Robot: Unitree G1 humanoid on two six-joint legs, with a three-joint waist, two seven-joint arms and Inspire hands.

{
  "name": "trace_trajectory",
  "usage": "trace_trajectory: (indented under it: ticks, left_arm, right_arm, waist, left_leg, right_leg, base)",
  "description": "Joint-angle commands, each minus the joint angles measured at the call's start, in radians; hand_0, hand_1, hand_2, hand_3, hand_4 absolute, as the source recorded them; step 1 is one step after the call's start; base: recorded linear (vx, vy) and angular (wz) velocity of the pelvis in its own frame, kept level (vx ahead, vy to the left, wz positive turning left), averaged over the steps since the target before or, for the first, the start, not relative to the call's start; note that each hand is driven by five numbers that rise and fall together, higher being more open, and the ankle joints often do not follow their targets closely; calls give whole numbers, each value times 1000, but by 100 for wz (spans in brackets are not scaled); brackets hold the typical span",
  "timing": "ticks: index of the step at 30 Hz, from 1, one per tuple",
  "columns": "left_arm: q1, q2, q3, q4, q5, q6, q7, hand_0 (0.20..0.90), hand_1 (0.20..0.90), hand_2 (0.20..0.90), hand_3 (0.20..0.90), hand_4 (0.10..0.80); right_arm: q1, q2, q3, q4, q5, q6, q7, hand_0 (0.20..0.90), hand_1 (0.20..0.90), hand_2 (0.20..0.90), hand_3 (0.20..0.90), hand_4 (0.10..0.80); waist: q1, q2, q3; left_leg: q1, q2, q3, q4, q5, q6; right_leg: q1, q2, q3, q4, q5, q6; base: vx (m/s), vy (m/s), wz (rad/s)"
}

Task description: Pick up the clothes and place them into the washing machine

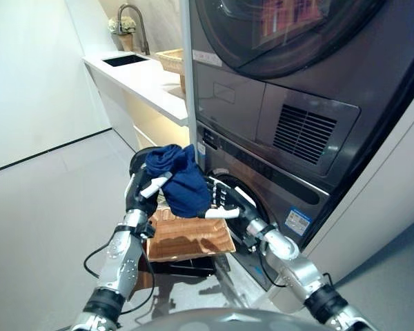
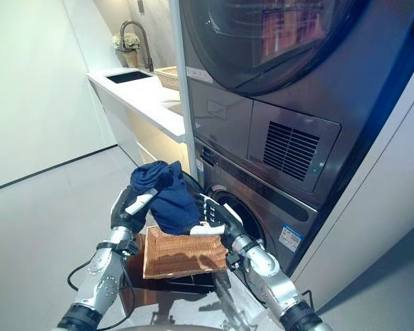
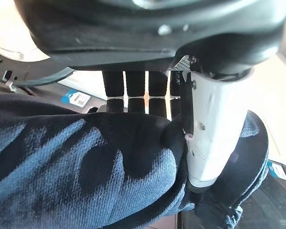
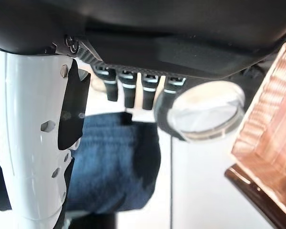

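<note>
A bunched dark blue cloth (image 1: 179,181) is clamped by the left hand (image 1: 143,187); the right hand (image 1: 219,200), fingers straight, is held beside it, above a woven wicker basket (image 1: 190,238).

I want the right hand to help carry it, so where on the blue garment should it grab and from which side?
Take the hanging lower fold of the blue garment, coming from the washing machine side. The left hand already pinches the bunched top, while the right hand, fingers straight, sits beside that loose fold above the wicker basket.
</note>
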Motion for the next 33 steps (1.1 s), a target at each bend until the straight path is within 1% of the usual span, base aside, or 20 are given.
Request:
trace_trajectory:
  ticks: [1, 6, 15, 16, 17, 18, 29, 30, 31, 32, 33]
  left_arm:
    - [-81, 31, -36, -107, -19, -70, -59, 200, 200, 200, 200, 300]
    - [-71, 16, -66, -135, -42, -54, -80, 200, 200, 200, 200, 300]
    - [-66, 9, -107, -153, -52, -37, -94, 200, 200, 200, 200, 300]
    - [-65, 7, -109, -156, -54, -36, -95, 200, 200, 200, 200, 300]
    - [-65, 7, -109, -156, -54, -36, -95, 200, 200, 200, 200, 300]
    - [-64, 7, -109, -156, -57, -35, -95, 200, 200, 200, 200, 300]
    - [-64, 8, -113, -152, -49, -32, -89, 200, 200, 200, 200, 300]
    - [-65, 8, -112, -148, -49, -33, -88, 351, 351, 351, 351, 408]
    - [-65, 9, -110, -147, -48, -33, -87, 518, 518, 518, 518, 527]
    - [-67, 10, -109, -146, -45, -35, -84, 765, 765, 765, 765, 704]
    - [-67, 9, -108, -145, -44, -36, -83, 900, 900, 900, 900, 800]
  right_arm:
    - [-144, 57, 4, -66, -7, -68, 21, 900, 900, 900, 900, 800]
    - [-161, 61, 5, -72, -13, -71, 12, 900, 900, 900, 900, 800]
    - [-166, 62, -1, -93, -17, -76, -2, 900, 900, 900, 900, 800]
    - [-164, 64, -2, -90, -18, -77, -4, 518, 518, 518, 518, 527]
    - [-164, 64, -2, -90, -18, -77, -4, 447, 447, 447, 447, 476]
    - [-163, 64, -5, -92, -21, -78, -8, 200, 200, 200, 200, 300]
    - [-157, 78, -5, -75, -8, -75, -14, 200, 200, 200, 200, 300]
    - [-156, 79, -5, -72, -6, -75, -14, 200, 200, 200, 200, 300]
    - [-153, 78, -6, -74, -6, -75, -15, 200, 200, 200, 200, 300]
    - [-150, 78, -8, -74, -4, -75, -17, 200, 200, 200, 200, 300]
    - [-147, 79, -8, -69, -3, -75, -17, 200, 200, 200, 200, 300]
  waist:
    - [18, 0, -72]
    - [21, -1, -74]
    - [21, -3, -73]
    - [21, -3, -73]
    - [21, -3, -73]
    - [21, -4, -73]
    - [22, -9, -73]
    - [22, -10, -72]
    - [23, -12, -72]
    - [23, -13, -72]
    - [24, -15, -71]
  left_leg:
    - [-48, 38, -1, 9, 27, -70]
    - [-53, 42, -6, 8, 29, -71]
    - [-59, 42, -15, 8, 32, -70]
    - [-59, 43, -15, 9, 32, -70]
    - [-59, 43, -15, 9, 32, -70]
    - [-59, 43, -16, 10, 32, -70]
    - [-60, 44, -19, 11, 30, -69]
    - [-60, 44, -19, 11, 30, -69]
    - [-60, 44, -20, 11, 30, -69]
    - [-60, 45, -20, 11, 30, -69]
    - [-60, 45, -20, 11, 30, -69]
  right_leg:
    - [12, -20, 15, 55, -120, 46]
    - [12, -15, 12, 54, -123, 43]
    - [12, -13, 6, 54, -122, 42]
    - [12, -13, 6, 54, -122, 42]
    - [12, -13, 6, 54, -122, 42]
    - [12, -12, 6, 54, -123, 41]
    - [10, -11, 5, 57, -124, 41]
    - [11, -10, 5, 58, -124, 40]
    - [11, -10, 4, 58, -124, 40]
    - [11, -10, 4, 58, -124, 40]
    - [10, -10, 4, 58, -124, 40]
  base:
    - [0, 0, 0]
    - [-4, -13, 2]
    - [-6, -10, 2]
    - [0, 0, 0]
    - [0, 0, 0]
    - [0, 0, 0]
    - [0, 0, 0]
    - [0, 0, 0]
    - [0, 0, 0]
    - [0, 0, 0]
    - [0, 0, 0]
